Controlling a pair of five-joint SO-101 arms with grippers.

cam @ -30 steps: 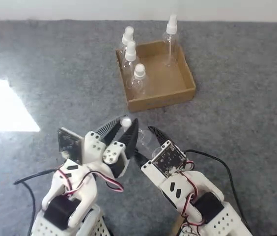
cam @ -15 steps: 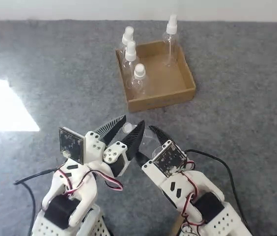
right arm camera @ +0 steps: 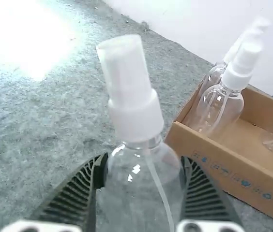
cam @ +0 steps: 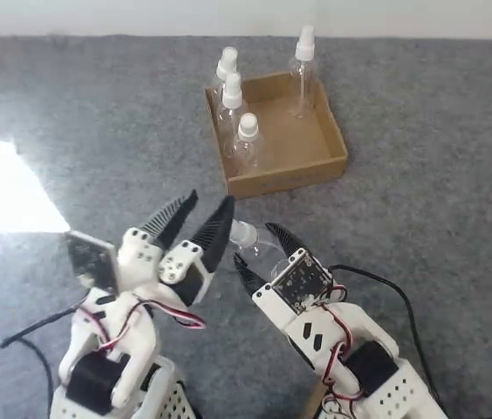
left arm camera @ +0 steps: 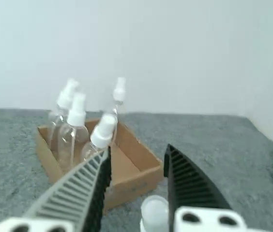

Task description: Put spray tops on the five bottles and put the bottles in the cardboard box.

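Cardboard box: four capped bottles standing inside. Right gripper clamped on the fifth bottle, held near the box's front wall, spray top on. Left gripper partly open, empty, just beside that top.

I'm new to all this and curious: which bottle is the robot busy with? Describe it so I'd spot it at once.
Find the cardboard box on the grey table. Between it and the arms, the right end effector grips a clear bottle with a white spray top. The other bottles stand upright at the box; this one leans, outside it.
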